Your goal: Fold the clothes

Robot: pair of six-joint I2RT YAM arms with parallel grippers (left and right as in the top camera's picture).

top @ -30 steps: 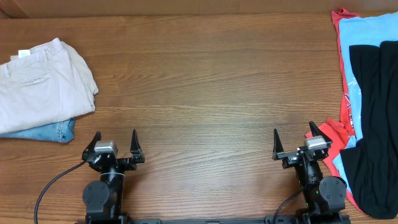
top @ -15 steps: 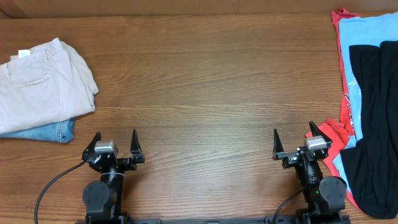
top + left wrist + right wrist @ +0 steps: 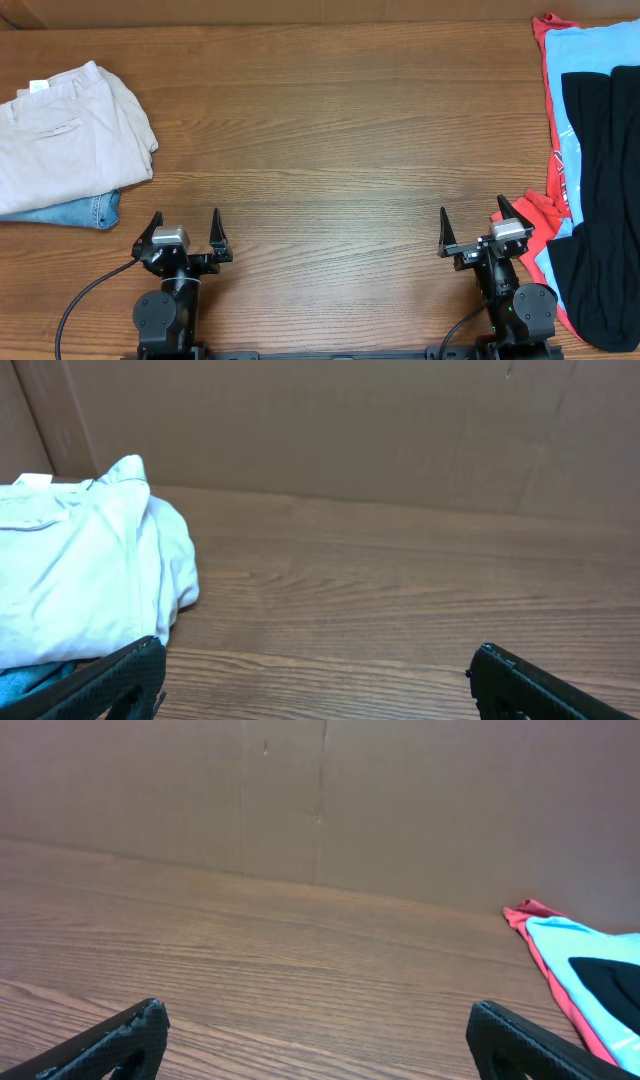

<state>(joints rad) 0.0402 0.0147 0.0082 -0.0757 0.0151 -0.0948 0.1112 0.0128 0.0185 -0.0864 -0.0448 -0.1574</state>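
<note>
tabletop [image 3: 330, 130]: red garment [image 3: 547, 212], light-blue garment [image 3: 585, 60], black garment [image 3: 605, 200] heaped at 3 o'clock. blue jeans [image 3: 85, 212] under khaki shorts [image 3: 70, 140] at 10 o'clock, long axis 9-to-3, white label [image 3: 38, 87] at 12 o'clock edge. left fingers [image 3: 217, 232], right fingers [image 3: 443, 228]: apart, empty.

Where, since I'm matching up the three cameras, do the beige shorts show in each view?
Overhead: the beige shorts lie folded at the far left edge, in the upper half.
Left wrist: the shorts fill the left side, above the left finger.
Right wrist: not in it.
Shared landmark: the blue jeans peeking out under the shorts' near edge, also at the left wrist view's bottom left.
</note>
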